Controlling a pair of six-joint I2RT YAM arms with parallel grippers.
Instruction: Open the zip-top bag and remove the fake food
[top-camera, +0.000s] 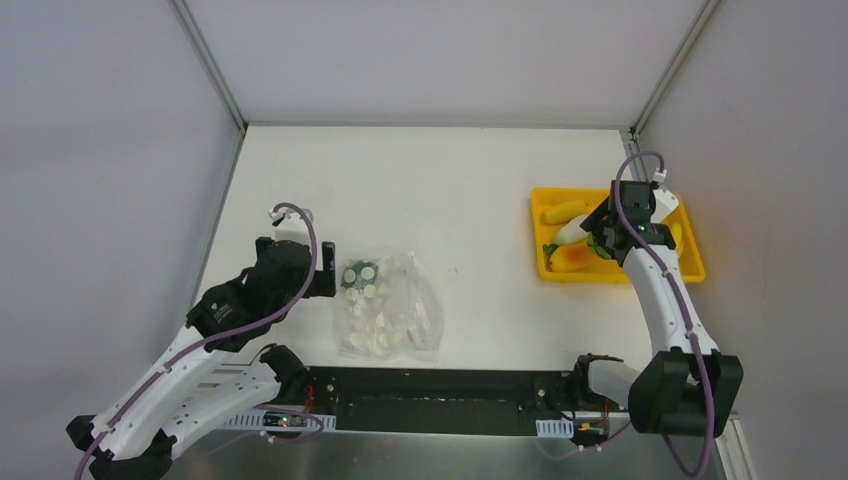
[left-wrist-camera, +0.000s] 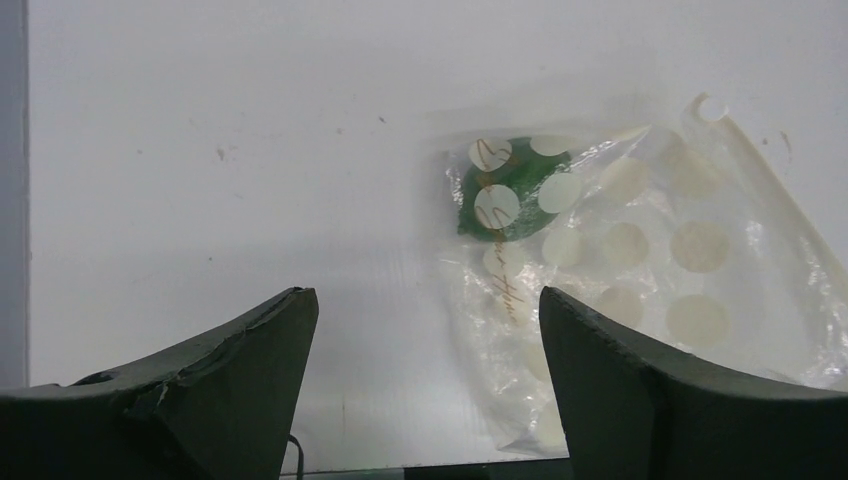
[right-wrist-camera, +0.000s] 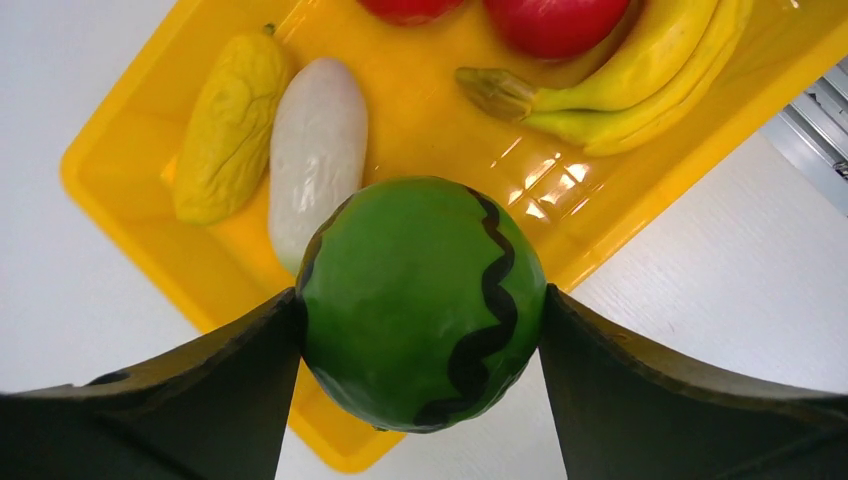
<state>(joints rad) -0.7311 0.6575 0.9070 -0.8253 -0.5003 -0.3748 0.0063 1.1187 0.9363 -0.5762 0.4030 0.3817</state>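
Observation:
The zip-top bag (top-camera: 388, 305) lies flat on the white table, clear with white dots. A green piece (top-camera: 360, 272) shows inside its far left corner, also in the left wrist view (left-wrist-camera: 515, 185). My left gripper (top-camera: 326, 270) is open and empty just left of the bag (left-wrist-camera: 640, 260), its jaws wide apart (left-wrist-camera: 425, 300). My right gripper (top-camera: 603, 238) is wide open around a green striped watermelon ball (right-wrist-camera: 400, 280), held over the near-left edge of the yellow tray (right-wrist-camera: 120, 190). The tray holds fake food: a yellow piece (right-wrist-camera: 230, 125), a white piece (right-wrist-camera: 318, 150), a banana (right-wrist-camera: 620, 80) and red apples (right-wrist-camera: 555, 20).
The yellow tray (top-camera: 690, 268) stands at the right side of the table, close to the right wall. A black strip (top-camera: 430, 400) runs along the near edge between the arm bases. Grey walls enclose the left, back and right.

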